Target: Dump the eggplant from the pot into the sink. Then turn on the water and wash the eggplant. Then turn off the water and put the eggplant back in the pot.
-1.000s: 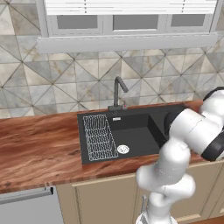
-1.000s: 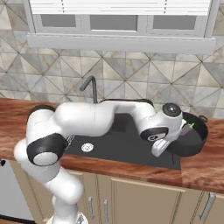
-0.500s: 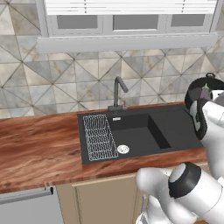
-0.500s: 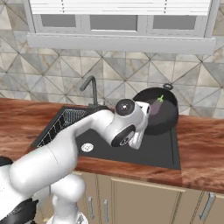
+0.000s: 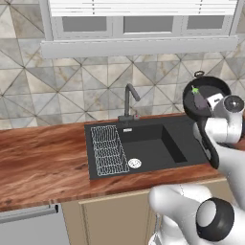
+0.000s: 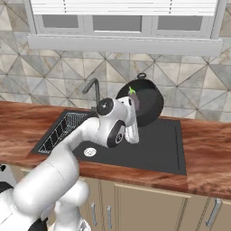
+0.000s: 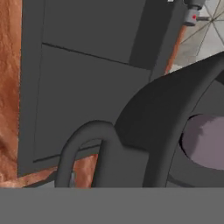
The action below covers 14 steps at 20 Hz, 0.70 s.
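Observation:
The black pot (image 5: 206, 97) hangs in the air above the right end of the sink (image 5: 190, 149), tipped on its side so its mouth faces the cameras. The dark purple eggplant (image 5: 199, 101) with its green tip lies inside it. My gripper (image 5: 214, 102) is shut on the pot's side handle. From the right base view the pot (image 6: 145, 105) with the eggplant (image 6: 135, 101) hovers over the sink's drainboard (image 6: 168, 145). Close up, the hand view has the loop handle (image 7: 82, 148), the pot wall (image 7: 158, 124) and the eggplant (image 7: 206, 141).
The dark faucet (image 5: 129, 98) stands behind the basin, with no stream from it. A white wire rack (image 5: 109, 150) and white drain (image 5: 134, 163) lie at the sink's left. Wooden counter (image 5: 43, 162) runs on both sides, and the tiled wall and window are behind.
The pot has been lifted from the counter right of the sink and tipped on its side, eggplant still inside. The arm has swung up and reconfigured.

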Tool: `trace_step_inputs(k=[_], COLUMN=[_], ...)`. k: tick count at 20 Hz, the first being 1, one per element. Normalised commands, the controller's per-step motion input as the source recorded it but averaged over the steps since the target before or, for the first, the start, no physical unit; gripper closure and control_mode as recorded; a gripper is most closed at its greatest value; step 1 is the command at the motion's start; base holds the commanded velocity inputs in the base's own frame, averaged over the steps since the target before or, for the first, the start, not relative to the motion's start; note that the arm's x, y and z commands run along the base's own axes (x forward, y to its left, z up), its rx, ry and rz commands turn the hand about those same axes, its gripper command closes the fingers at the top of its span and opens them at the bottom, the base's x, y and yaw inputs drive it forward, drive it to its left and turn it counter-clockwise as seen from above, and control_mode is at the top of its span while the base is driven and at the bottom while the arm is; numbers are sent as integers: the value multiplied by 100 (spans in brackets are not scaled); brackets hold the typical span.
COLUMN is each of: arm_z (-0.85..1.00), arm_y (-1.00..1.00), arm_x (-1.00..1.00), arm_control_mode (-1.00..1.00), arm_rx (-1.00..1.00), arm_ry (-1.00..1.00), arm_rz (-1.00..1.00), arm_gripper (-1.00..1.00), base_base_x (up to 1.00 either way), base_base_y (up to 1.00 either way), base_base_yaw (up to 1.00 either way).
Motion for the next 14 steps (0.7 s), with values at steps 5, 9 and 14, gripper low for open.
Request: trace_step_inputs(k=[5,9,14], arm_z=[0,3,5], arm_y=[5,2,13], arm_x=[71,43,5], arm_control_mode=[-100,-100,-100], arm_rx=[-25,-25,-31], arm_ry=[26,20,12], arm_rz=[27,23,17], arm_gripper=[100,100,100], base_base_x=[0,0,0], base_base_y=[0,0,0], base_base_yaw=[0,0,0])
